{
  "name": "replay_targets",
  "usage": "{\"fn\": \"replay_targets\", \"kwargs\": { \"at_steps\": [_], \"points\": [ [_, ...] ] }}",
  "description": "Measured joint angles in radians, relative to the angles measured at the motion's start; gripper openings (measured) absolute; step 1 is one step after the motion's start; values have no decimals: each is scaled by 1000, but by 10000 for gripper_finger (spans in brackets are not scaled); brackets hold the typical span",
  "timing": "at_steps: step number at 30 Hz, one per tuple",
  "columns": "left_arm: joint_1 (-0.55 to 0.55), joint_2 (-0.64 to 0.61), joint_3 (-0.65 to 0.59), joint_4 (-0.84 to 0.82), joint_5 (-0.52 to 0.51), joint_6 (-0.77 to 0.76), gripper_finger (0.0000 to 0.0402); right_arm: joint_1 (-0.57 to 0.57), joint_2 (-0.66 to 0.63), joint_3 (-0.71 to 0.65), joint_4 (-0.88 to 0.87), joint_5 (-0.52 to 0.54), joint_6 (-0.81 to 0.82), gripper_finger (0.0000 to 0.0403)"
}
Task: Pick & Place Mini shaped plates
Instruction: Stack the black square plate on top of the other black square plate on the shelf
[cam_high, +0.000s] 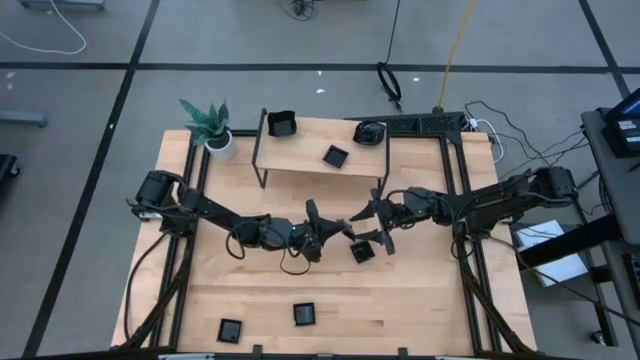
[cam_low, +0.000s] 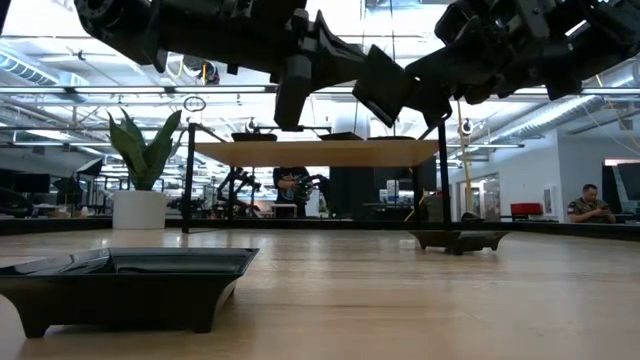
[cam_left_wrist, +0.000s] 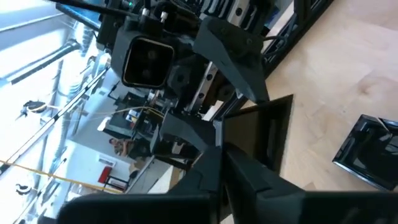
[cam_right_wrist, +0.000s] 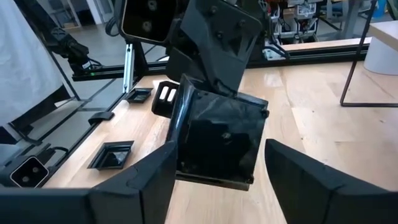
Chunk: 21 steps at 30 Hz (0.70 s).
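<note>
Midair, a square plate (cam_right_wrist: 217, 140) was clamped at its rim by the shut left gripper (cam_high: 338, 229), between the part-open fingers (cam_right_wrist: 140, 180) of the right gripper (cam_high: 378, 227); another plate (cam_high: 362, 252) lay on the table (cam_high: 420, 300) just below

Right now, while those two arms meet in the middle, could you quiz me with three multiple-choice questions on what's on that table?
1. The potted plant stands:
A) on the shelf
B) between the arms
C) at a table corner, beside the shelf

2. Black plates on the raised shelf:
A) one
B) three
C) six

3. The plate between the two hands is:
A) held in the air
B) lying flat on the table
C) stacked on another plate

Answers:
1 C: the plant stands off the shelf.
2 B: three plates.
3 A: the left hand pinches the held plate; the right hand is open around it.
</note>
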Motion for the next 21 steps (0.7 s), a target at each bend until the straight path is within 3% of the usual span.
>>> {"fn": "replay_targets", "kwargs": {
  "at_steps": [4,12,16,19,21],
  "points": [
    [-10,0,0,2,-53,-29,10,0,0,0,-3,1,0,224],
    [-70,-6,0,177,-321,76,4,0,1,0,-36,1,-34,222],
    [-59,-85,38,222,-467,20,4,0,1,0,-61,3,-46,221],
    [-3,-194,119,21,-589,-125,4,0,1,0,-70,6,-68,221],
    [55,-264,206,-299,-581,-285,3,0,1,0,-72,6,-86,221]
  ]
}}
